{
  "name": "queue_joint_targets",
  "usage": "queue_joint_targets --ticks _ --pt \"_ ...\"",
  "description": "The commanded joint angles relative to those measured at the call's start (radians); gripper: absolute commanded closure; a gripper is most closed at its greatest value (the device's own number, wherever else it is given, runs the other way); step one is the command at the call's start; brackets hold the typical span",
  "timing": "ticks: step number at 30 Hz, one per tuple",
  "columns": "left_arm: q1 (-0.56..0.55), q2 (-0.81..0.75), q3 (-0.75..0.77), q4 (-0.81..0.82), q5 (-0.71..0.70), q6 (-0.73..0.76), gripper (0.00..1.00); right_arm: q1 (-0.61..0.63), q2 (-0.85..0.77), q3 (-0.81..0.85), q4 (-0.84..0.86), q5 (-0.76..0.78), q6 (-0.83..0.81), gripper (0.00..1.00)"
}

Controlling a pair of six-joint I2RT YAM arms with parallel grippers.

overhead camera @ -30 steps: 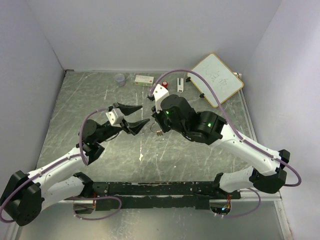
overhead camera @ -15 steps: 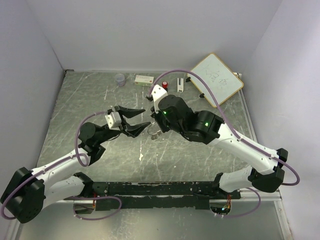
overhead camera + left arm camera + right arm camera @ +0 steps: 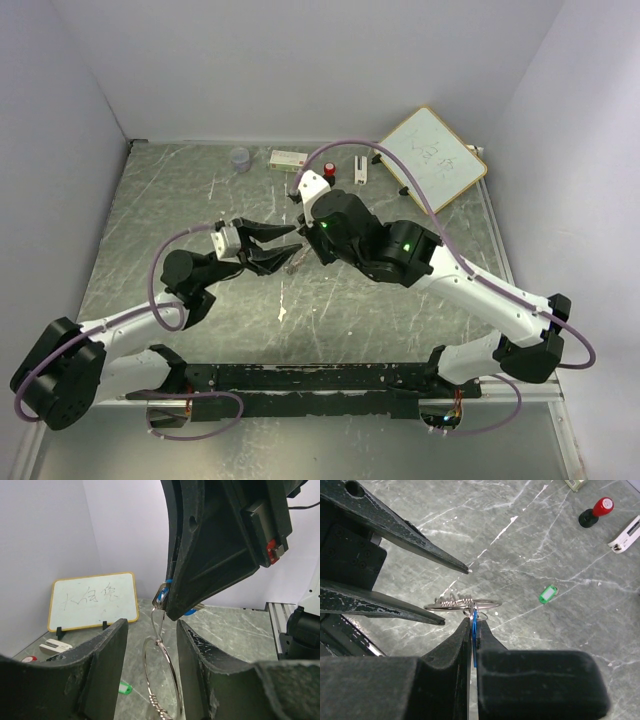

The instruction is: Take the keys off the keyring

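Blue key (image 3: 474, 626) pinched in right jaws | keyring (image 3: 452, 601) hangs from it | left jaws apart, flanking keyring

Along the far edge of the grey, white-veined surface (image 3: 150, 210), left to right: a small clear cup (image 3: 240, 158), a small pale box (image 3: 288, 158), a red-topped black stamp (image 3: 329, 170) and a white oblong piece (image 3: 359, 172), each apart from the next. At the far right corner, a wood-framed whiteboard (image 3: 433, 156). Bears dark handwriting and stands tilted on two black feet, close by plain white walls.
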Motion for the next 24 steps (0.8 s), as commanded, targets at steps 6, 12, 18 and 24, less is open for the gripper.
queue_joint_targets --ticks 6,12,18,24 --pt "-0.018 0.053 0.012 0.09 -0.038 -0.022 0.47 0.006 0.007 0.046 0.034 0.011 -0.022 1.0" --pt "-0.066 0.068 0.023 0.056 -0.102 0.03 0.5 0.007 0.005 0.045 0.041 0.016 -0.022 1.0" --pt "-0.117 0.069 0.044 0.008 -0.181 0.083 0.51 0.007 0.002 0.04 0.044 0.008 -0.018 1.0" --pt "-0.145 0.08 0.048 -0.003 -0.287 0.121 0.54 0.007 -0.004 0.039 0.045 0.001 -0.016 1.0"
